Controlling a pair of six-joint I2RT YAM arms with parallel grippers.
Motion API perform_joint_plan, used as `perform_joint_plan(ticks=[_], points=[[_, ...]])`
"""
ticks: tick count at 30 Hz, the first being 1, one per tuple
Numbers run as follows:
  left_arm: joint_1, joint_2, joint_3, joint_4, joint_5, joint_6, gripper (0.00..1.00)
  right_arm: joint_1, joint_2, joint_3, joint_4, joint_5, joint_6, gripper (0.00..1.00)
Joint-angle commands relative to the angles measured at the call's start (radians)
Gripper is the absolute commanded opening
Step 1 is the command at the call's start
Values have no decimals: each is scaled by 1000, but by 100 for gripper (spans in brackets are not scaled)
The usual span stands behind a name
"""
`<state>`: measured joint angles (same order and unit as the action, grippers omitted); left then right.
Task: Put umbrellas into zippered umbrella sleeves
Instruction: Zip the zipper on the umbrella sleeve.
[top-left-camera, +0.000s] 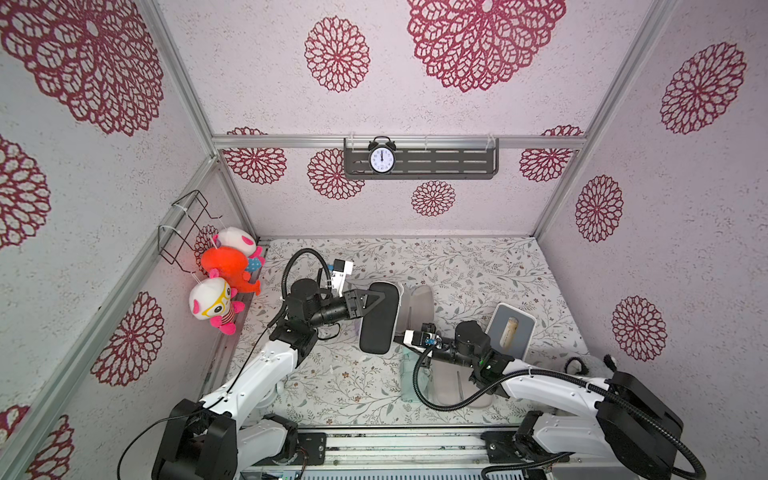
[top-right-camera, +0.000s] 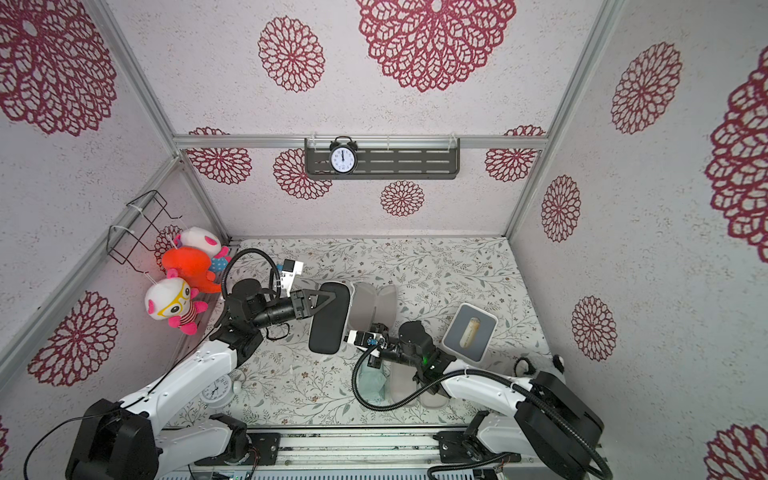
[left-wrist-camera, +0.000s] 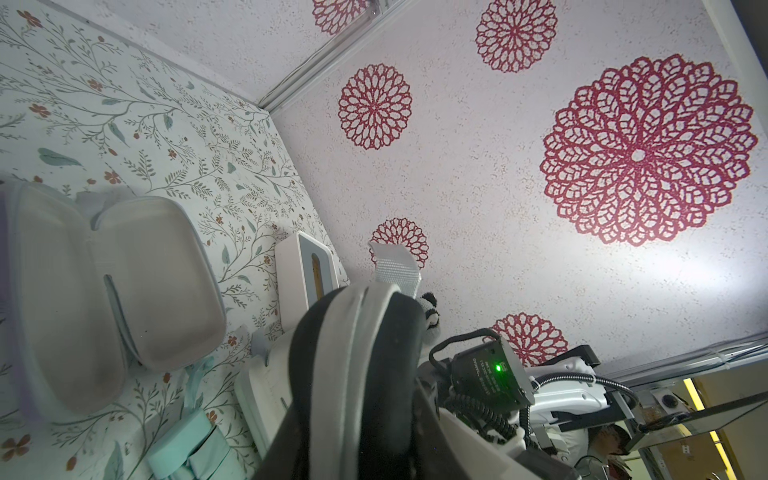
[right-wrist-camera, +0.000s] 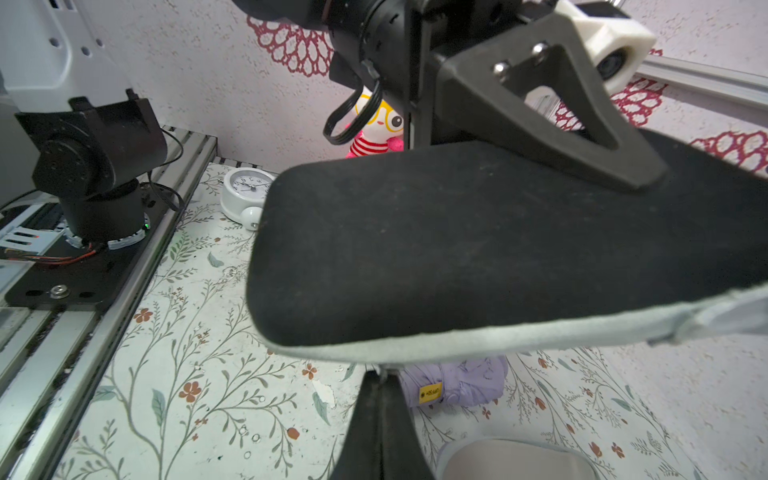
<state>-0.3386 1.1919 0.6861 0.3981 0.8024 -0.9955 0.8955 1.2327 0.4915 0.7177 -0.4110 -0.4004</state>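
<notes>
Evidently we are at the zipping stage for the black oblong hard-shell umbrella sleeve (top-left-camera: 378, 320). It hangs clear of the table with its two halves folded together and a pale grey zip band showing along the seam. No black umbrella shows anywhere, so we judge it is inside.

Our left gripper (top-left-camera: 376, 300) has its jaws partly apart, clamped across the sleeve's flat faces toward the end nearer the back wall. Our right gripper (right-wrist-camera: 380, 376) has its jaws pressed fully together right at the grey seam at the sleeve's other end. We take it to be pinching the zip pull, but the tab is too small to confirm.

To do this well, we should hold the shell rigid with the left arm and draw the pull along the seam's line, not away from it. We should also go slowly round the rounded corner and check that no fabric peeks out.

Below the sleeve, the soft lilac folded umbrella (right-wrist-camera: 453, 384) lies on the floral table cover (top-left-camera: 478, 270). Just beside it, the lilac clamshell sleeve (top-left-camera: 417, 307) lies open with its lining up. Nearer us, the mint green folded umbrella (top-right-camera: 370, 382) rests beside another open pale-lined sleeve (top-right-camera: 397, 380).
</notes>
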Motion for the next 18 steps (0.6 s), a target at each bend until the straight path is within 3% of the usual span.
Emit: perform_joint_plan(ticks=[1,18], points=[[23,-7,39,75,-53,0,0,38,-24,-17,-19,-26,16,0],[19,-32,34,-21,-196,56,0,151,-1,-11,-18,106,126,0]])
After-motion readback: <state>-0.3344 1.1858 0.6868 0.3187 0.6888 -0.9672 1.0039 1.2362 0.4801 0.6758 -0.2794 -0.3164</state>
